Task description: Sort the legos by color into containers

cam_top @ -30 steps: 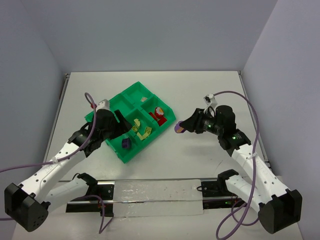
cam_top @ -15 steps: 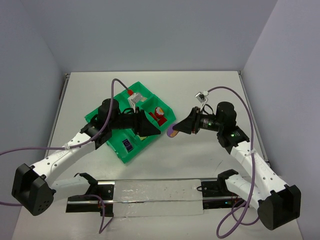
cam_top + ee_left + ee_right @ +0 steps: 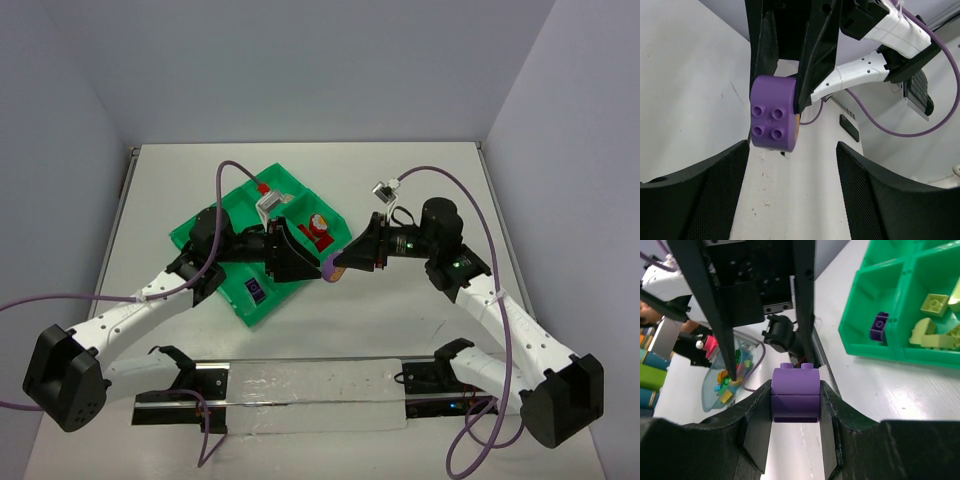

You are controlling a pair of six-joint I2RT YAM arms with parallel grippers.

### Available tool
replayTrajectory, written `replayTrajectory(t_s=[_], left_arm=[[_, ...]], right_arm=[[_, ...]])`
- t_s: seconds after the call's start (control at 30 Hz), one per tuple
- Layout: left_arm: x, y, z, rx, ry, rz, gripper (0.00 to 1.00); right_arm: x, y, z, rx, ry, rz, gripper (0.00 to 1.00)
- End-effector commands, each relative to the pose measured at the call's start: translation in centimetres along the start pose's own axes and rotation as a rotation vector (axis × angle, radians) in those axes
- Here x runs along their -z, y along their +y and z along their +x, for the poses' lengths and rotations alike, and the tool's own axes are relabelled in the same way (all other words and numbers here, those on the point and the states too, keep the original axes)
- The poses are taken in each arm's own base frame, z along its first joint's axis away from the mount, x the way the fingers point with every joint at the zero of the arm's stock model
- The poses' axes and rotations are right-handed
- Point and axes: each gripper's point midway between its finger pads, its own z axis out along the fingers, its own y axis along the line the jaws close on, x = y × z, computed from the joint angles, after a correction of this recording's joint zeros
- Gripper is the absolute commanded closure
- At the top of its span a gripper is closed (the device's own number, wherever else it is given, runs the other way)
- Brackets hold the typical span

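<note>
One purple lego [image 3: 795, 392] in right pincer [image 3: 795, 407]

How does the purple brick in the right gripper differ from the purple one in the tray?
The held brick is clamped in the right gripper, off the table; the tray brick lies loose in a compartment of the green tray. The held brick is lighter violet, the tray brick darker. Both are purple and studded.
</note>
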Motion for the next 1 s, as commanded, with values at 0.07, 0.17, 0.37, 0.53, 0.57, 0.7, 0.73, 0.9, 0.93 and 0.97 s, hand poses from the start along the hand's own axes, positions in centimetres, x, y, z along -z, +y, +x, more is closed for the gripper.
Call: replayTrajectory(t_s=[0.07,0.17,0.37,0.53,0.57,0.7,0.73,0.9,0.93,0.97], left_arm=[[-0.6,-2.0,-0.6,-0.074,0.015,0.113,0.25],[-0.7,-1.8,-0.5,-0.074,0.021,0.106,0.27],[-0.6,-1.9,-0.3,-0.07,0.025,0.116,0.38],[-0.6,-2.0,-0.2,-0.064,0.031,0.125,0.5],[-0.7,-2.0,-0.2,-0.061,0.03,0.124,0.53],[-0.7,-1.9,-0.3,-0.056,0.027,0.122,0.62],[-0.7,-2.0,-0.3,-0.058,0.027,0.124,0.65],[-0.6,-2.0,-0.4,-0.052,0.023,0.109,1.0],[-0.7,-1.6,-0.6,-0.05,0.014,0.086,1.0],[-0.7,-1.5,-0.8,-0.054,0.004,0.075,1.0]], right_arm=[[-0.7,3.2,-1.5,0.101,-0.006,-0.086,1.0],[-0.9,3.3,-1.5,0.096,-0.004,-0.093,1.0],[-1.1,3.6,-1.5,0.101,0.003,-0.099,1.0],[-1.3,3.5,-1.3,0.1,0.01,-0.097,1.0],[-1.4,3.4,-1.3,0.1,0.01,-0.097,1.0],[-1.5,3.4,-1.3,0.101,0.01,-0.097,1.0],[-1.5,3.5,-1.3,0.103,0.011,-0.098,1.0],[-1.7,2.7,-1.3,0.09,0.018,-0.064,0.96],[-1.7,2.5,-1.3,0.08,0.02,-0.047,0.82],[-1.7,2.3,-1.4,0.074,0.018,-0.032,0.65]])
